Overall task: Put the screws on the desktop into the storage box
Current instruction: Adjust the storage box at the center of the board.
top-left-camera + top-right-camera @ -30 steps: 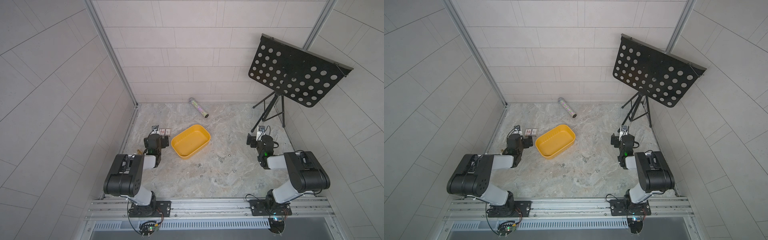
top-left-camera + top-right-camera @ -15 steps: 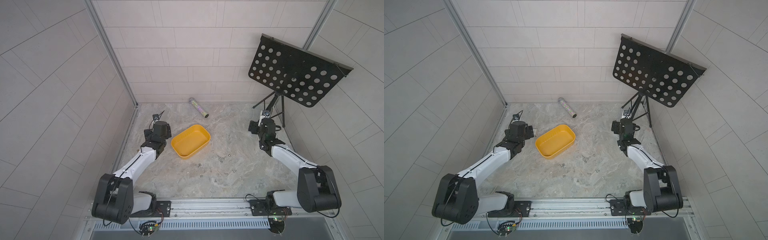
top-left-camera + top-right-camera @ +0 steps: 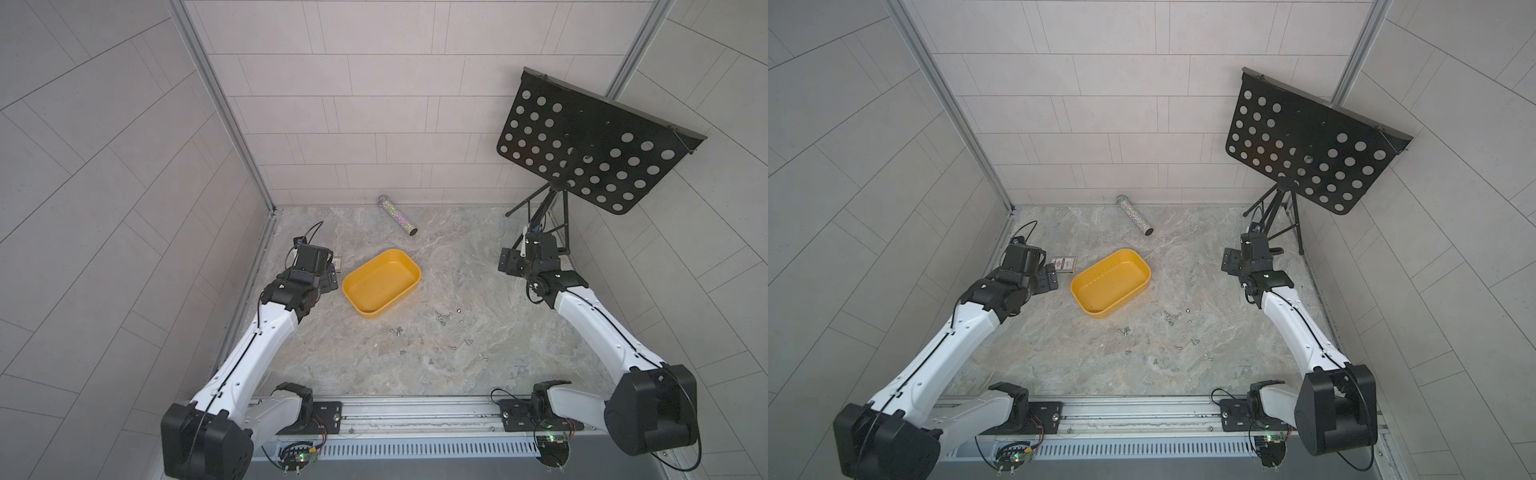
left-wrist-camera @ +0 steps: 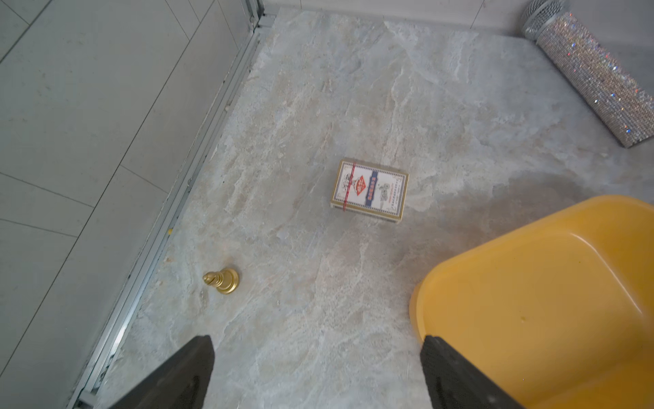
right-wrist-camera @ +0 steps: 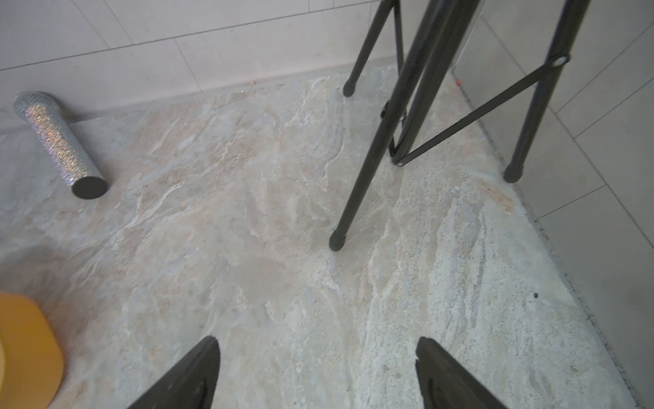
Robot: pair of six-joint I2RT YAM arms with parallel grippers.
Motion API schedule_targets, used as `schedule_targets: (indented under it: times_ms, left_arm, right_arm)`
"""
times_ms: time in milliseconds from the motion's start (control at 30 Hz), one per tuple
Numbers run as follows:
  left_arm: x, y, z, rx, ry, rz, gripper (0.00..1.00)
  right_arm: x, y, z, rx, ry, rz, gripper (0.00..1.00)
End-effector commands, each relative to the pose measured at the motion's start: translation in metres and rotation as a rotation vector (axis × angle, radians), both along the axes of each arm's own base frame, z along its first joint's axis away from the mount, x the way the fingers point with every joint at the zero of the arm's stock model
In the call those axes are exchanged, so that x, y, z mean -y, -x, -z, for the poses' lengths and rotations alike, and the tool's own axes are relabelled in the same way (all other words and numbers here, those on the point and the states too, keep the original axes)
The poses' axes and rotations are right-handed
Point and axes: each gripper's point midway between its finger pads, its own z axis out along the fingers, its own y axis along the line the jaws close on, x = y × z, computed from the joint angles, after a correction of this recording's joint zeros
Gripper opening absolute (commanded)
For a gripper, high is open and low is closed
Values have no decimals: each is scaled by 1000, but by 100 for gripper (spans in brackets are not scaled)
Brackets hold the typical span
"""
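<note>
- Over the marble tabletop (image 3: 465,249), both arms have swung forward from their folded rest within the last second. The left hand (image 4: 317,350) now hangs just beside the yellow storage box (image 3: 381,284), and the right hand (image 5: 317,348) is near the legs of the music stand (image 3: 590,153).
- Both hands are spread wide and carry nothing. No pickup has begun, so the whole job appears still ahead.
- The screws (image 3: 440,316), tiny silver-grey specks, lie scattered on the tabletop between the box and the robot's base, unmoved.
- The box looks empty, though one faint mark inside is too small to identify.
</note>
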Motion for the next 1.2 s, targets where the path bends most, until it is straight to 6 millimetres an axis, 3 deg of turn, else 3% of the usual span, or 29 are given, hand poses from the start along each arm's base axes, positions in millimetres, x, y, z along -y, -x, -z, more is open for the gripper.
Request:
schedule_targets:
  times_ms: [0, 167, 367, 700, 1167]
  left_arm:
    - [-1, 46, 21, -210, 21, 0, 99]
    - [28, 54, 44, -260, 209, 30, 96]
    - [46, 49, 62, -335, 289, 42, 90]
    - [65, 30, 89, -375, 312, 24, 81]
    - [83, 3, 110, -403, 294, 27, 77]
  right_arm:
    - [-23, 16, 7, -119, -38, -67, 90]
    - [-54, 21, 8, -191, -38, -161, 88]
    - [-81, 29, 17, -259, -33, -248, 87]
    - [-88, 33, 28, -306, -23, -280, 87]
    - [-92, 31, 38, -338, -23, -294, 87]
